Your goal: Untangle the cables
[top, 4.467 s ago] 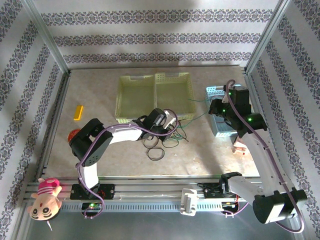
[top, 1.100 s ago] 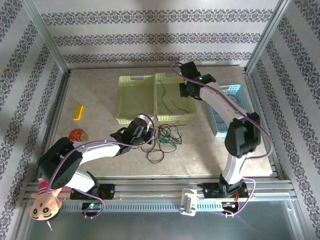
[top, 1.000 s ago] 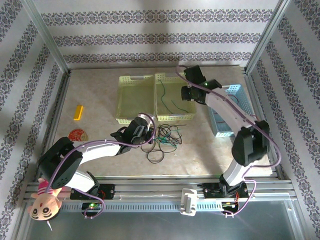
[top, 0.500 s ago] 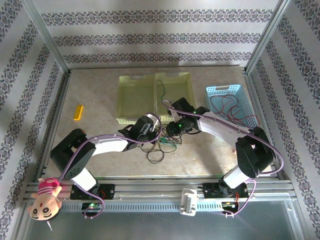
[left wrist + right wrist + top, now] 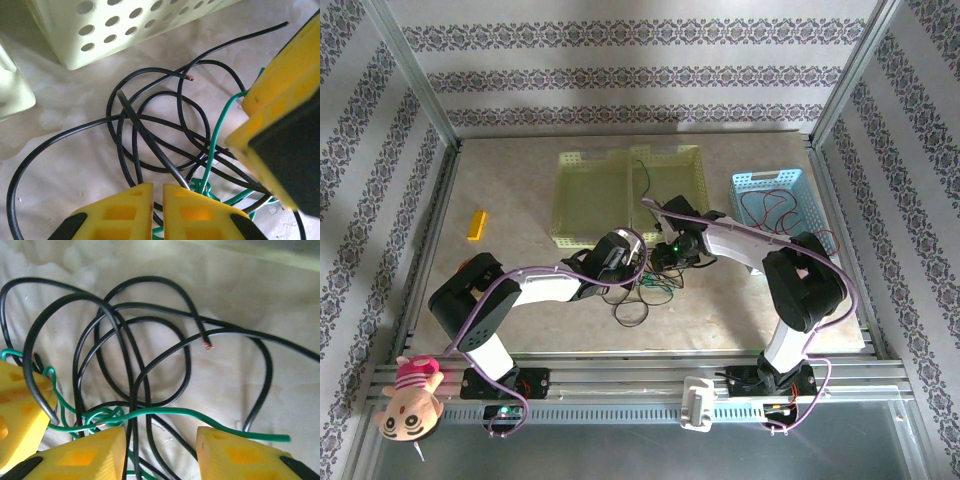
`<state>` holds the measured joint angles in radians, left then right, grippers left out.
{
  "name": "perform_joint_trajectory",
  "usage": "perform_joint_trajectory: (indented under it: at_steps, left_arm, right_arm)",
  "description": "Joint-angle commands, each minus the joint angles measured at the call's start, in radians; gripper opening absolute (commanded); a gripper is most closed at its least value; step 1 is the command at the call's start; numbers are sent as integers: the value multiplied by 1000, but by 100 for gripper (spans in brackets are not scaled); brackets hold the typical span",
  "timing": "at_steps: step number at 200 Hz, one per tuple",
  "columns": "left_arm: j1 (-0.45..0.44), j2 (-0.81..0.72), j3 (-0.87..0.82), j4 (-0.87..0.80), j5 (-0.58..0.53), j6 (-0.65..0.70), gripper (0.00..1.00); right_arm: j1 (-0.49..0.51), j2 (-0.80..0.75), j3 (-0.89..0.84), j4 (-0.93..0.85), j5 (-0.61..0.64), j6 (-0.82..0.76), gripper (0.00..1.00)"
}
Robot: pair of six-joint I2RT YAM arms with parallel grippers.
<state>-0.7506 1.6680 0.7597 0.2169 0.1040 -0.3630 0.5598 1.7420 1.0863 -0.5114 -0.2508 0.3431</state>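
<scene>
Black & green cables (image 5: 642,283) sit knotted on the desk (image 5: 740,310), just in front of the yellow baskets (image 5: 595,195). You're mid-untangle. Left claw (image 5: 157,200) is closed almost tip to tip, w/ a black strand (image 5: 150,140) running up to it; can't tell if it's pinched. Right claw (image 5: 160,450) gapes wide, green cable (image 5: 200,415) & black loops between its fingers. Next, I'd say: clamp right on the green one and draw it away from the baskets while left anchors. The green knot by left's tip will prob. snag. The baskets' front wall crowds you. Blue basket (image 5: 765,176), right of the yellow ones, holds a red cable (image 5: 780,215).
</scene>
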Motion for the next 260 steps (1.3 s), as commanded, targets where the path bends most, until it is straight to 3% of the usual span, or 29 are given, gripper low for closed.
perform_joint_trajectory:
  at_steps: [1,96,167,260]
  left_arm:
    - [8,17,20,-7,14,18,12]
    - [8,91,43,-11,56,35,11]
    - [8,106,40,-30,69,42,3]
    - [7,115,42,-27,88,45,0]
  right_arm:
    - [-14,24,31,31,-12,40,42]
    - [10,83,90,-6,23,37,40]
    - [49,-41,0,-29,81,-14,40]
    - [12,57,43,26,-25,7,40]
